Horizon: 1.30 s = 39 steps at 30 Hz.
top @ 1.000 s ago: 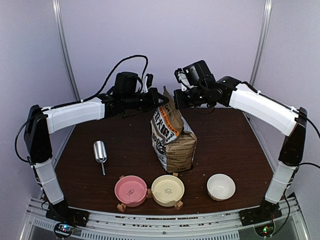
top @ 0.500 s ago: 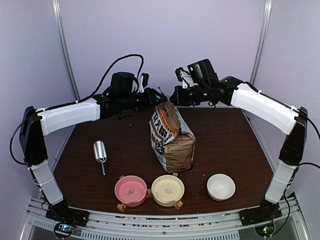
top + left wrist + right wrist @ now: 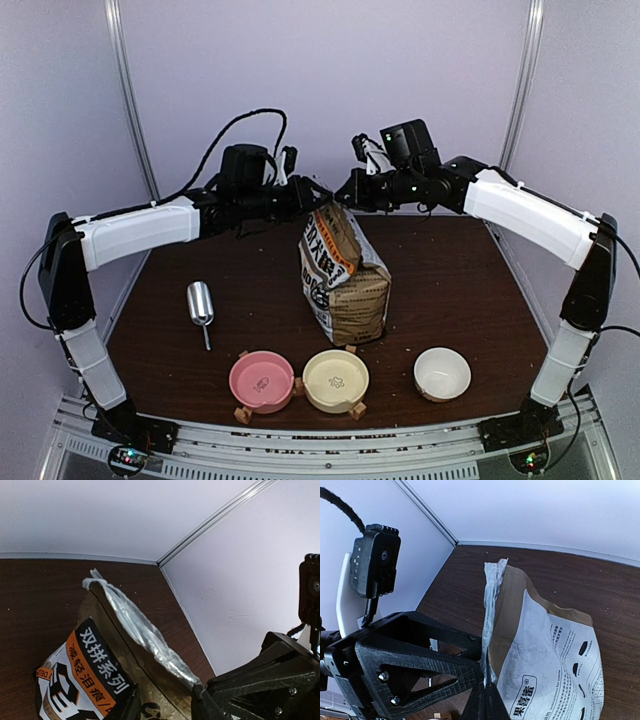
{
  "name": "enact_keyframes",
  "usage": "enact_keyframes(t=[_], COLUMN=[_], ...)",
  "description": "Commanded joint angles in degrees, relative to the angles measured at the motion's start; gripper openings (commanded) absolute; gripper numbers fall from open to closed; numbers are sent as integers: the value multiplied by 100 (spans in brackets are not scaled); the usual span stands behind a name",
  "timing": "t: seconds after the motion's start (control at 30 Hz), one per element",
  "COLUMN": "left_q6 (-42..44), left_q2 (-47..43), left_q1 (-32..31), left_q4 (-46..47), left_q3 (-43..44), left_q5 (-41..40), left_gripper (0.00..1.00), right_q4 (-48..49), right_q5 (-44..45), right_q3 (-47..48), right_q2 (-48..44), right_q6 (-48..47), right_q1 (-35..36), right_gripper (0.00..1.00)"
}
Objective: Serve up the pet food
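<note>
A kraft-brown printed bag [image 3: 343, 275] with an orange band stands upright mid-table. The pet food itself does not show in any view. My right gripper [image 3: 346, 196] is shut on the bag's silvery sealed top edge [image 3: 491, 595], and its fingertips [image 3: 485, 692] pinch that strip. My left gripper [image 3: 312, 194] hangs at the same top corner from the left. Its jaws [image 3: 162, 705] stand apart, with the bag's upper panel [image 3: 90, 680] between them and unclamped.
A metal scoop [image 3: 200, 303] lies on the brown table [image 3: 450, 280] to the left of the bag. Three empty bowls line the near edge: pink [image 3: 261, 380], yellow [image 3: 336, 379] and white [image 3: 442, 372]. Grey walls close the back and sides.
My left gripper has opened and let go of the bag's top. The right gripper has shifted slightly up and left with the sealed edge.
</note>
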Motion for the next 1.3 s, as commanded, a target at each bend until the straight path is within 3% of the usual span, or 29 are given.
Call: enact_keyframes(t=[0.0,0.73,1.07,1.27], left_q6=[27,-54,-126,-193], left_q2=[7,286,268,260], left_q1=[43,69,61,61], left_q4=[308,446,537,599], left_q3=[112,258,98,-60], left_q5=[78,560,600,621], left_gripper=[38,42,26,23], right_q4=[-194,-557,-548,-520], right_q5=[-143,-240,-236,-135], right_q3=[-109,142,168,174], right_q2=[11,214,291,288], right_q6=[-23,-304,-271,-249], right_q1=[32,30,30,30], right_gripper=[0,0,0,0])
